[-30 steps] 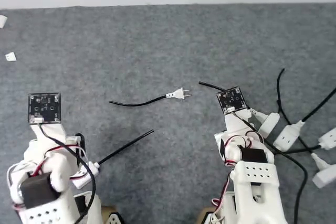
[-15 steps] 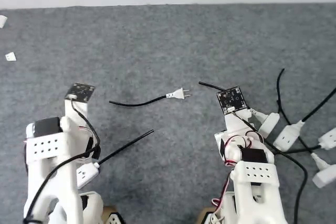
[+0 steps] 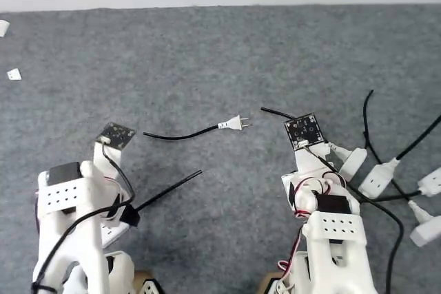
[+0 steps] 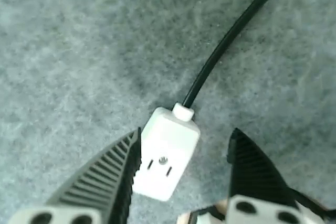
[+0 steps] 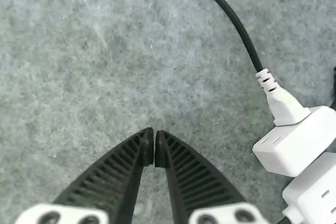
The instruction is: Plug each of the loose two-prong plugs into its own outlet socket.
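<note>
The left arm (image 3: 65,201) sits folded low, wrist angled inward, the left gripper (image 4: 184,142) pointing down with jaws spread wide. The right arm (image 3: 331,225) extends forward, the right gripper (image 5: 154,150) closed tip to tip.

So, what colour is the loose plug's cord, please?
The cord is black; clearest in the high view.

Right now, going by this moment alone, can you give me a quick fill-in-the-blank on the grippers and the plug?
1. The left gripper is ____, with a white outlet socket between its fingers.
2. The right gripper is ____, with nothing between its fingers.
3. The loose two-prong plug lying between the arms has a ____ cord.

Missing words: open; shut; black.
</note>
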Available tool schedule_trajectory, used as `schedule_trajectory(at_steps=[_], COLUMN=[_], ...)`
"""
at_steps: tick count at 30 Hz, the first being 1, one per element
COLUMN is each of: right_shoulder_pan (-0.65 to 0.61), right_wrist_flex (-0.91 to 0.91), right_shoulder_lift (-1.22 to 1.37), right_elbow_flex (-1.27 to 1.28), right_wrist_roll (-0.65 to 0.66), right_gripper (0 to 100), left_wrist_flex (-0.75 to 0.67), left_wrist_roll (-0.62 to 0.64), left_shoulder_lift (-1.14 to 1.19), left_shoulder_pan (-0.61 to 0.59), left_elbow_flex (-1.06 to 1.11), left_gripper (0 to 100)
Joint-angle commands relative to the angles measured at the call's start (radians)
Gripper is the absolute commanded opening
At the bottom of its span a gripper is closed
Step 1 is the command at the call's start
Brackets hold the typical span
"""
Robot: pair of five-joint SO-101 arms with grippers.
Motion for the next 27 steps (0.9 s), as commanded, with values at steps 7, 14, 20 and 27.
schedule_trajectory(at_steps=[7, 14, 20, 27], right_shoulder_pan=[-0.004, -0.004, -0.004, -0.004], right_wrist_flex=[-0.021, -0.019, -0.021, -0.021], right_shoulder_lift=[-0.019, -0.019, -0.019, -0.019], right_elbow_flex=[-0.006, -0.006, -0.006, -0.006], right_wrist_roll=[0.003, 0.003, 0.005, 0.006], right_gripper=[0.9, 0.9, 0.9, 0.9], left_wrist_flex=[-0.137, -0.176, -0.173, -0.172], left_wrist_roll=[-0.068, -0.155, -0.184, -0.183], left_shoulder_lift=[0.221, 0.304, 0.302, 0.301], left_shoulder_pan=[-0.009, -0.06, -0.072, 0.092], left_elbow_flex=[-0.01, -0.015, -0.015, -0.108], left_gripper=[22, 17, 3, 1])
